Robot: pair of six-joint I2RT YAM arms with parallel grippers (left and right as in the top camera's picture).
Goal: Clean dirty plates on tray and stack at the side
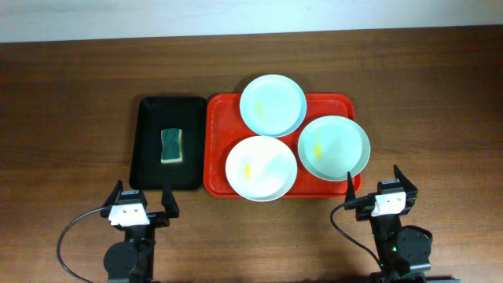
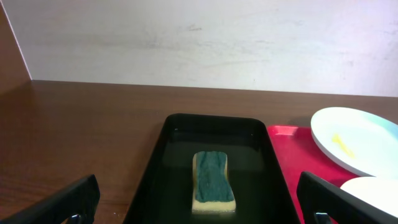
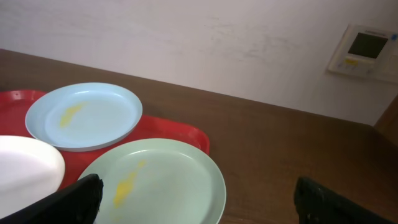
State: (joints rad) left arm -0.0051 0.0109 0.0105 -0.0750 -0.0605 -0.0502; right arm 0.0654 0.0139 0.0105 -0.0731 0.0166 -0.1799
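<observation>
On the red tray (image 1: pixel 218 118) sit 3 dirty plates, each smeared yellow: the white plate (image 1: pixel 261 167) at its near edge, the pale blue plate (image 1: pixel 273 105) at its far edge, the pale green plate (image 1: pixel 333 147) at its right end. Just left of the tray, a black tray (image 1: pixel 149 118) holds a sponge (image 1: pixel 171 146), likely placed for the left arm's reach. The left gripper (image 1: pixel 142 192) and right gripper (image 1: pixel 372 182) sit off the tray's near side, jaws spread wide and empty, seemingly parked before starting. A dark wooden table (image 1: pixel 63 118) runs back to a pale wall (image 1: pixel 78 20).
</observation>
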